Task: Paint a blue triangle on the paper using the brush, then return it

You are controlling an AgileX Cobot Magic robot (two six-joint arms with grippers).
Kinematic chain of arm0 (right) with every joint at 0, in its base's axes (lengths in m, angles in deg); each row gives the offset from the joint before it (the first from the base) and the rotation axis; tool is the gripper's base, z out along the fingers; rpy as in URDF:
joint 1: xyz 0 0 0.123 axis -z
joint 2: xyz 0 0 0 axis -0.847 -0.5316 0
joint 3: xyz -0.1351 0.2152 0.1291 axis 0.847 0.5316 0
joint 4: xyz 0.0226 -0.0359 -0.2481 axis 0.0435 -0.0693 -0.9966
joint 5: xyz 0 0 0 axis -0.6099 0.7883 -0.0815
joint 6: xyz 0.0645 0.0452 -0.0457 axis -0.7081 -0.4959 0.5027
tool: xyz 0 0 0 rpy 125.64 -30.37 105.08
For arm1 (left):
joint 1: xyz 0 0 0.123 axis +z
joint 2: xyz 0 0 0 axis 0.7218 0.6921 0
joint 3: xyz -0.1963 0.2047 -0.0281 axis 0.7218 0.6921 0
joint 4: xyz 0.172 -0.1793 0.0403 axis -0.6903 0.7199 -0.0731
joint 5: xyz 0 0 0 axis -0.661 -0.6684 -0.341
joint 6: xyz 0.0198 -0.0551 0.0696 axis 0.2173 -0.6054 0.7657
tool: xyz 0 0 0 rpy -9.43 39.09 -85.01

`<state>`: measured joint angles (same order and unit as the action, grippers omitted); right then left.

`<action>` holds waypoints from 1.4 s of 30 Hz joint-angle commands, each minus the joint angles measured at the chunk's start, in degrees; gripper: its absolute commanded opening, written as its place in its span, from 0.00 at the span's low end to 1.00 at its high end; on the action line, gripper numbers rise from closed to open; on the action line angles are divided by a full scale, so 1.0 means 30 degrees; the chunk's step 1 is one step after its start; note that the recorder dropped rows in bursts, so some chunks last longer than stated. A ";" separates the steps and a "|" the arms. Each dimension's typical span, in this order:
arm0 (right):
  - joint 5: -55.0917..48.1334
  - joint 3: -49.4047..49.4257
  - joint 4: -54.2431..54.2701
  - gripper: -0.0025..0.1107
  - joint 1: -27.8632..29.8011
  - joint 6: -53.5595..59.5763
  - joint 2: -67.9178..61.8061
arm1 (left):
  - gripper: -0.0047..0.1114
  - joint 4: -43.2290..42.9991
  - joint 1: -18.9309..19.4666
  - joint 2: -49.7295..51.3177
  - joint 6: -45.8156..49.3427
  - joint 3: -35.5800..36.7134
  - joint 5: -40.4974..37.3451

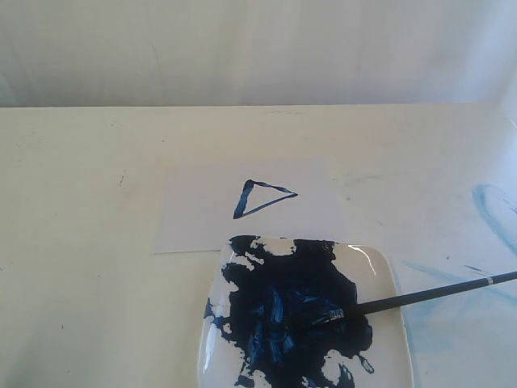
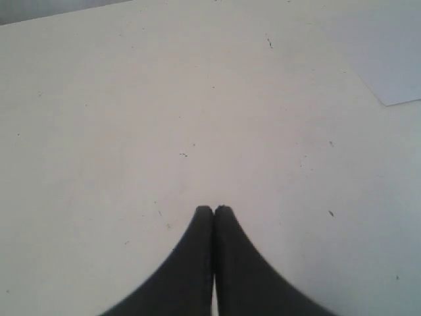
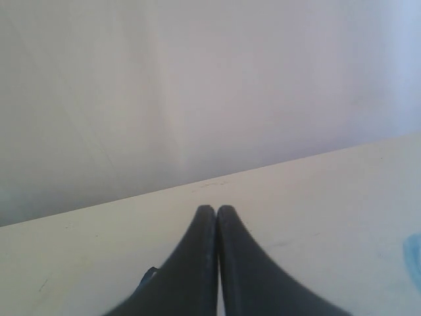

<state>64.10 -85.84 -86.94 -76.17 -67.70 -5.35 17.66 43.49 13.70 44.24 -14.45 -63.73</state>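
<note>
The blue triangle (image 1: pixel 262 198) is a thin dark outline on the white paper (image 1: pixel 202 218), its sharp point to the right. The brush (image 1: pixel 428 294) lies with its bristles in the dark-blue paint on the plate and its black handle running off to the right. Neither gripper shows in the exterior view. My left gripper (image 2: pixel 214 209) is shut and empty over bare table, with a corner of the paper (image 2: pixel 388 72) ahead. My right gripper (image 3: pixel 217 209) is shut and empty, facing the table's far edge; a sliver of the blue triangle (image 3: pixel 146 276) peeks beside one finger.
A glossy white plate (image 1: pixel 384 267) smeared with dark-blue paint sits in front of the paper. Pale-blue stains (image 1: pixel 493 210) mark the table at the right. A white wall (image 1: pixel 258 48) stands behind the table's far edge.
</note>
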 commanded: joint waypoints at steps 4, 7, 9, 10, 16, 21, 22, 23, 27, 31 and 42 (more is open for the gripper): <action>-0.0002 -0.0037 -0.0078 0.02 0.0208 0.0249 0.0110 | 0.04 0.0197 0.0081 -0.0086 -0.0498 0.0066 -0.0196; -0.0002 -0.0037 -0.0078 0.02 0.0208 0.0249 0.0110 | 0.04 0.0197 0.0081 -0.0086 -0.0413 0.0066 -0.0196; -0.0002 -0.0037 -0.0078 0.02 0.0208 0.0249 0.0110 | 0.04 0.0197 0.0081 -0.0086 -0.0529 0.0066 -0.0196; -0.0002 -0.0037 -0.0078 0.02 0.0208 0.0249 0.0110 | 0.04 0.0197 0.0129 -0.0086 -0.0908 0.0066 -0.0196; -0.0002 -0.0037 -0.0078 0.02 0.0208 0.0249 0.0110 | 0.04 0.0090 0.0874 -0.0086 -0.2207 0.0066 -0.0196; -0.0002 -0.0037 -0.0078 0.02 0.0208 0.0249 0.0110 | 0.04 0.0078 0.0903 -0.0086 -0.2305 0.0066 -0.0196; -0.0002 -0.0037 -0.0078 0.02 0.0208 0.0249 0.0110 | 0.04 0.0078 0.0876 -0.0086 -0.2507 0.0066 -0.0196; -0.0002 -0.0037 -0.0078 0.02 0.0208 0.0249 0.0110 | 0.04 0.0078 0.0876 -0.0086 -0.2879 0.0066 -0.0196; -0.0002 -0.0037 -0.0078 0.02 0.0208 0.0249 0.0110 | 0.04 0.0121 0.0876 -0.0086 -0.3294 0.0066 -0.0196; -0.0002 -0.0037 -0.0078 0.02 0.0208 0.0249 0.0110 | 0.04 0.0121 0.0876 -0.0086 -0.3294 0.0066 -0.0196; -0.0002 -0.0037 -0.0078 0.02 0.0208 0.0249 0.0110 | 0.04 0.0121 0.0876 -0.0086 -0.3294 0.0066 -0.0196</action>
<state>64.10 -85.84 -86.94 -76.17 -67.70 -5.35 17.66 46.06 13.70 34.96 -14.45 -63.86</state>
